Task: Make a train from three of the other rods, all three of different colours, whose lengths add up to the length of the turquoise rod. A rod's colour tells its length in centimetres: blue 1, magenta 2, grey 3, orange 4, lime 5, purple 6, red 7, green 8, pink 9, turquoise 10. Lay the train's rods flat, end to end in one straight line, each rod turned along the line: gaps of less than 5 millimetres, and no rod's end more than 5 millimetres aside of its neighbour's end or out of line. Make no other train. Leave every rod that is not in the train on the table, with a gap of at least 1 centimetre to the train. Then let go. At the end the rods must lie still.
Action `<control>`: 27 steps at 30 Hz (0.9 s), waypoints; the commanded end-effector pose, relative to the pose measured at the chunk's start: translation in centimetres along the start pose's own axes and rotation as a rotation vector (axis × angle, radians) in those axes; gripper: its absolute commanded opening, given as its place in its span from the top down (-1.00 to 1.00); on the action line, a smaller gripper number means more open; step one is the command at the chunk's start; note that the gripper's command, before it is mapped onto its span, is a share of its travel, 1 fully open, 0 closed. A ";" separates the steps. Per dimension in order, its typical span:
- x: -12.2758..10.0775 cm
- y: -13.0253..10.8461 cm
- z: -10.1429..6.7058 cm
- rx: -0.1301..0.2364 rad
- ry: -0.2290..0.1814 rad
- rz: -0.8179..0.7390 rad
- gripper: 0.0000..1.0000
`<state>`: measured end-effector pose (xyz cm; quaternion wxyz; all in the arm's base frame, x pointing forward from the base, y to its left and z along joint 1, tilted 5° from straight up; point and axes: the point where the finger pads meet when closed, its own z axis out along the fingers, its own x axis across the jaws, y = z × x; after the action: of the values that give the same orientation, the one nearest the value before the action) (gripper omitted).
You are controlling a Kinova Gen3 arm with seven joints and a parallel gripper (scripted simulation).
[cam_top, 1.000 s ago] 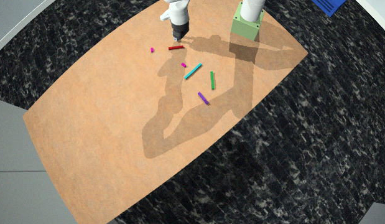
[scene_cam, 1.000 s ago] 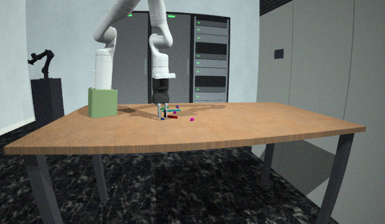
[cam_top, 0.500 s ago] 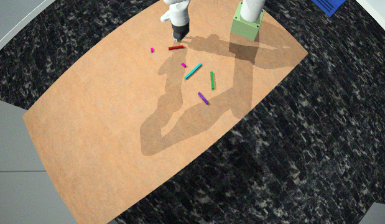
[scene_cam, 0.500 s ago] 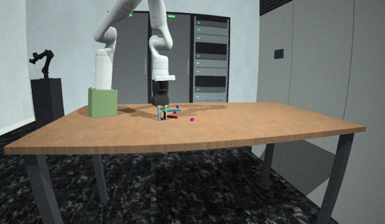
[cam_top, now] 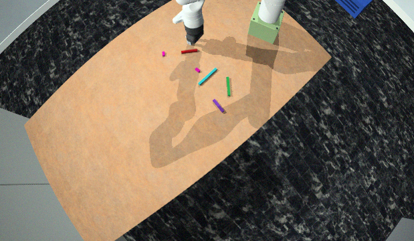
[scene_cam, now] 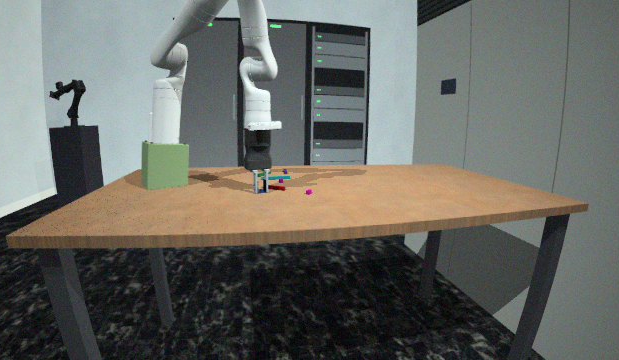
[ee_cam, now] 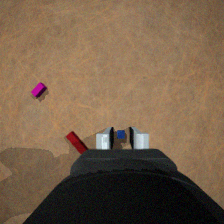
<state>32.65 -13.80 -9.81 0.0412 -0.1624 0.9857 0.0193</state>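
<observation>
My gripper (cam_top: pixel 190 43) stands upright with its fingertips down at the table, just behind the red rod (cam_top: pixel 189 51). In the wrist view the fingers are open and straddle a small blue rod (ee_cam: pixel 121 134), with a slight gap on each side. The blue rod lies on the table (scene_cam: pixel 260 194). The red rod's end shows left of the fingers. One magenta rod (cam_top: pixel 163 53) lies to the left and another (cam_top: pixel 197 69) next to the turquoise rod (cam_top: pixel 207 76). The green rod (cam_top: pixel 228 86) and the purple rod (cam_top: pixel 218 105) lie further forward.
The arm's light green base block (cam_top: pixel 265 28) stands at the table's back right. The table's edges are far from the rods. A dark server rack (scene_cam: pixel 339 95) stands behind the table.
</observation>
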 end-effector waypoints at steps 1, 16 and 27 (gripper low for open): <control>0.0 -0.4 0.0 0.008 0.001 0.006 -0.07; 0.0 -0.4 0.0 0.008 0.001 0.006 -0.07; 0.0 -0.4 0.0 0.008 0.001 0.006 0.52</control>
<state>32.65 -13.80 -9.81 0.0412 -0.1624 0.9857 0.0193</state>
